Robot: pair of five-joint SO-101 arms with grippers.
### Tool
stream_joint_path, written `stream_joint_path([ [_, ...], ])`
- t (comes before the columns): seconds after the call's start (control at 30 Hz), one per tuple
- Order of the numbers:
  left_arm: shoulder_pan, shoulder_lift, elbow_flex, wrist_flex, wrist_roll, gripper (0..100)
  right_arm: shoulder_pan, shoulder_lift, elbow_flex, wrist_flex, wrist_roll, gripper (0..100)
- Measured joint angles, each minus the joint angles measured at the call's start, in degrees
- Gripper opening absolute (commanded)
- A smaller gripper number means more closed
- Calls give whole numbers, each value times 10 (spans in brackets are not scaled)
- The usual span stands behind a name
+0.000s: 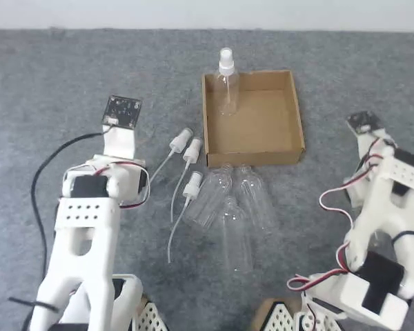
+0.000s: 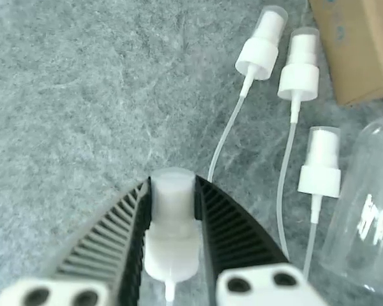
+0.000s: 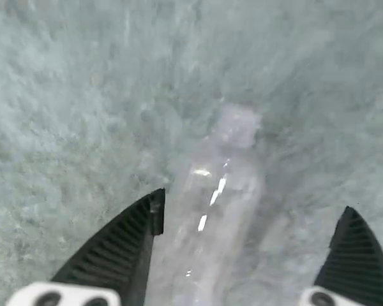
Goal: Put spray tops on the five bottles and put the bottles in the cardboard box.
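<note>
I read the left fingers point(image 2: 233, 223) as closed on a spray top point(image 2: 172, 220); its white cap stands at the fingertips and its stem runs back between them. Ahead of these fingers, to one side, the grey surface point(image 2: 70, 83) is bare. To the other side lie three loose spray tops point(image 2: 320, 162) with long dip tubes. A corner of the cardboard box point(image 2: 357, 44) lies beyond them, and an uncapped bottle point(image 2: 364, 217) lies just beside the nearest one. The right fingers point(image 3: 124, 248) are spread wide over a clear bottle point(image 3: 220, 204) that lies flat between them, neck pointing away and nearer one finger. I cannot tell whether it touches that finger. In the high view, a capped bottle point(image 1: 228, 86) sits in the box, its white top at the far rim. Three uncapped bottles lie just outside the near wall, between the arms.
</note>
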Motion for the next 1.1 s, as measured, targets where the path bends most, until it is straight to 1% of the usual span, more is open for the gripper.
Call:
stream_joint_path([
  [0.13, 0, 0, 2, -4, 0, 12, -13, 14, -65, 34, -11, 255],
  [0.2, 0, 0, 2, -4, 0, 13, -15, 45, -89, 45, -12, 230],
  [0.4, 0, 0, 2, -4, 0, 13, -11, 126, -105, 69, -14, 269],
  [0.5, 0, 0, 2, -4, 0, 13, -7, 127, -105, 88, -15, 255],
  [0.87, 0, 0, 5, -9, 0, 13, -7, 127, -105, 82, -18, 12],
  [1.1, 0, 0, 5, -9, 0, 13, -6, 120, -98, 62, -23, 6],
])
